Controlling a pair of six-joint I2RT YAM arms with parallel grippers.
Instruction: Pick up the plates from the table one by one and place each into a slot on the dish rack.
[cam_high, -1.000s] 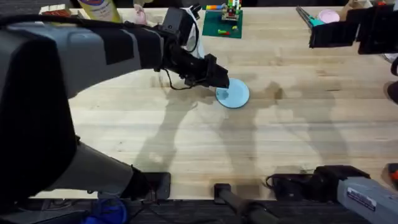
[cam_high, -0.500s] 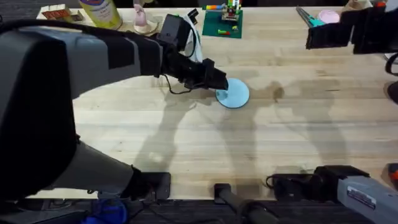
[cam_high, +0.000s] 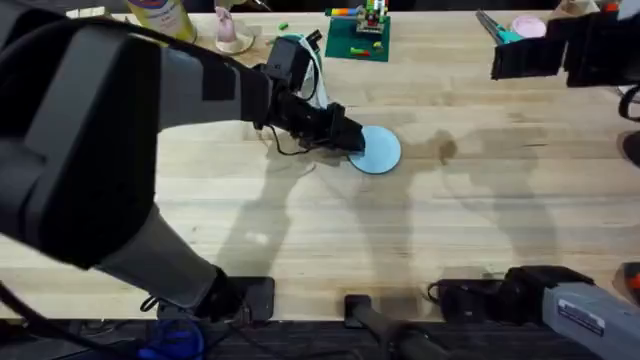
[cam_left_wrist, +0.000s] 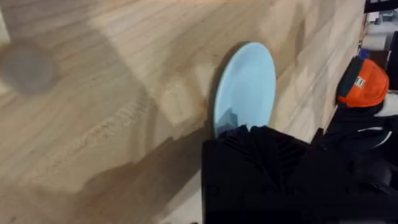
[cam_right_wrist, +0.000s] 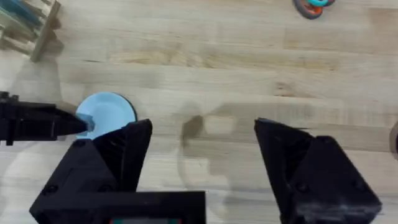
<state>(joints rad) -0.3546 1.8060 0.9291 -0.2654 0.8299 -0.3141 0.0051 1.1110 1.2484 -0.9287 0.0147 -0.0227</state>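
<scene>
Nearby, green baseplate (cam_high: 357, 38) sits beyond pale blue plate (cam_high: 377, 150), unobstructed

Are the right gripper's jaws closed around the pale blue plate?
No: the right gripper hangs with jaws wide apart over bare table, away from the plate.

The plate (cam_high: 377, 150) lies mid-table (cam_high: 480, 230) — left gripper (cam_high: 352, 139) at its left edge.

Pale blue plate (cam_high: 377, 150) lies flat mid-table (cam_high: 470, 230), w/ left tool (cam_high: 352, 137) at its edge.
</scene>
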